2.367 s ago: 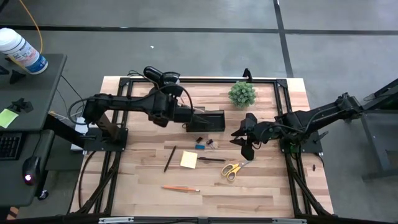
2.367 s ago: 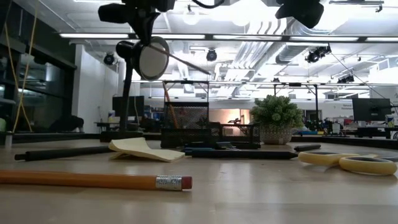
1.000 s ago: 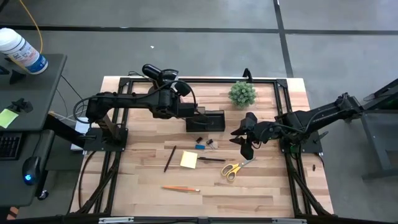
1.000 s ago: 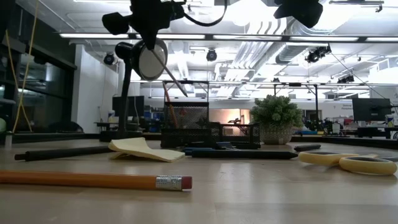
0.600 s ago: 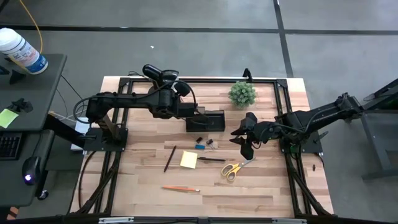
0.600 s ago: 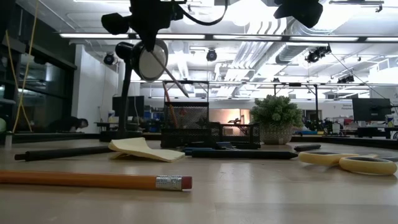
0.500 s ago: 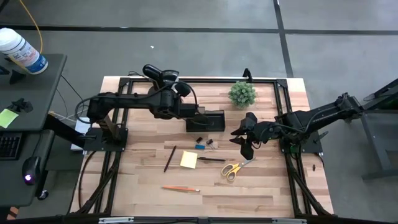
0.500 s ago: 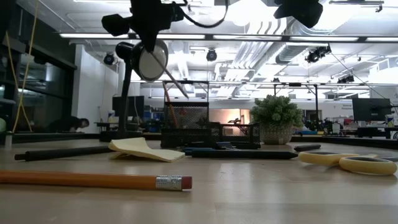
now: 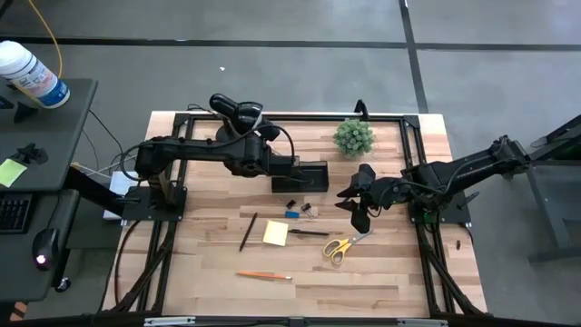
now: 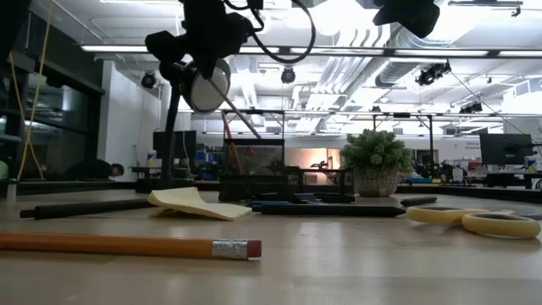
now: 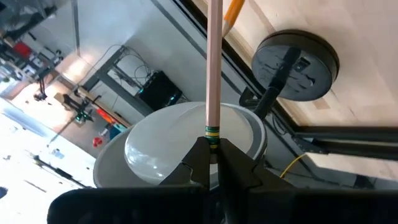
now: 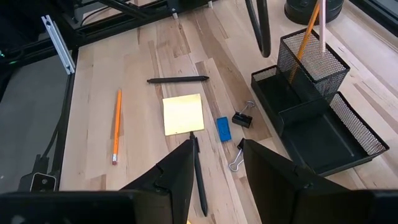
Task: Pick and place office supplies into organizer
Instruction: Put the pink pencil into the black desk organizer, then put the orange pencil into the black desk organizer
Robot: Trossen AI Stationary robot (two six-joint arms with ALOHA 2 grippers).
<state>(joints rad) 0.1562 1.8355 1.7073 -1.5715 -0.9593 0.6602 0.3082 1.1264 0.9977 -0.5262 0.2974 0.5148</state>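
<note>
My left gripper [image 9: 277, 164] is at the far side of the table, above the black mesh organizer [image 9: 301, 176], shut on a pale pencil [image 11: 214, 62]. That pencil slants down into the organizer's tall cup [image 12: 311, 59], beside an orange pencil [image 12: 308, 31] standing there. On the table lie a yellow sticky-note pad [image 9: 276, 233], an orange pencil [image 9: 263, 275], two dark pens [image 9: 248, 232] [image 9: 309, 233], a blue block [image 9: 292, 214], black clips [image 9: 290, 203] and yellow-handled scissors [image 9: 340, 247]. My right gripper [image 9: 357, 207] hovers open to the right of them. My left gripper pinches the pale pencil between its two fingers at the upper end, right at the green-banded ferrule [image 11: 212, 132]. The pencil runs on in line with the fingers. It slants down from the gripper, and its lower end [image 12: 321, 37] is inside the cup.
A black desk lamp [image 9: 234, 109] stands at the far edge, just left of the organizer; its round head [image 10: 207, 85] hangs close beside my left gripper. A green potted plant [image 9: 353, 137] stands at the far right. Bare wood lies along the near edge.
My left arm has edged a little toward the table's right, over the organizer, still shut on the pencil. The pencil, which was nearly level above the cup a little more than two seconds ago, now slants steeply with its lower end in the cup.
</note>
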